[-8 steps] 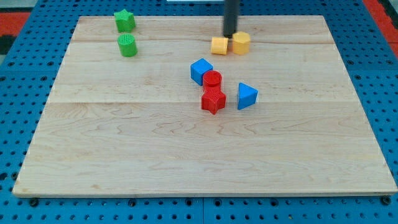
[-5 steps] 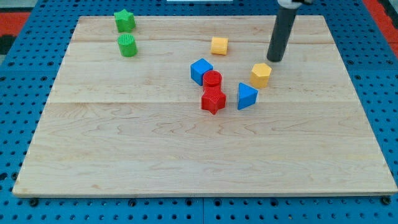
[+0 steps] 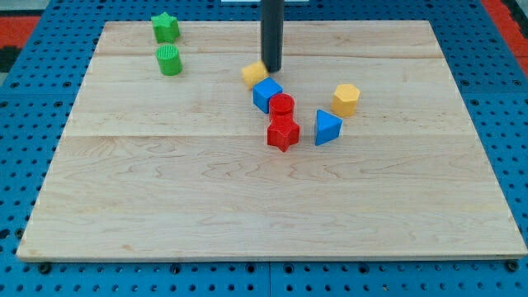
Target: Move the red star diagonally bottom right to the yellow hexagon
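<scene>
Starting at the view's left, we see the green star (image 3: 165, 27) near the top edge of the tabletop (image 3: 247, 206), with the green cylinder (image 3: 169, 60) just below it, both well apart from everything else. Toward the middle, a small yellow block (image 3: 252, 74), its shape partly hidden by our rod, sits touching or just beside our tip (image 3: 271, 71), which stands on its right side. Directly below the tip is the blue cube (image 3: 266, 94), and against its lower right the red cylinder (image 3: 282, 105), with the red star (image 3: 283, 133) touching it from below. Further right lies the blue triangular block (image 3: 327, 127), near the star but apart from it, and up and to its right the yellow hexagon (image 3: 346, 98) stands alone. We carry no gripper, only the rod, so there are no jaws to be apart or together. By our judgement the task's own push is not yet begun: the star lies to the lower left of the hexagon, not its lower right, and our tip is at the top of the cluster, away from the star. Next we need to bring the tip round to the star's left side and push it rightward, passing below the blue triangular block, which lies in the way and could be shoved into the hexagon.
</scene>
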Controlling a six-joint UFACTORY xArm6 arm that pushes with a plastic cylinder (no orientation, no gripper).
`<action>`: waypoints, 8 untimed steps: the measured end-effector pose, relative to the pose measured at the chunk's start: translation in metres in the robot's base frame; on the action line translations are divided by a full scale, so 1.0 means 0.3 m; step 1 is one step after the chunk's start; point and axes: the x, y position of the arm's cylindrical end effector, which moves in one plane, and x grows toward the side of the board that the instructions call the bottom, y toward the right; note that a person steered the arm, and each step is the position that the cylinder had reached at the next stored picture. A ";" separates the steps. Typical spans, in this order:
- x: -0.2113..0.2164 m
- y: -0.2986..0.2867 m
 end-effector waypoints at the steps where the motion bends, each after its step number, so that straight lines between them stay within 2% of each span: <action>1: 0.056 0.017; 2: -0.013 -0.066; 4: 0.285 -0.169; 5: 0.419 0.097; 6: 0.349 0.118; 8: 0.356 0.356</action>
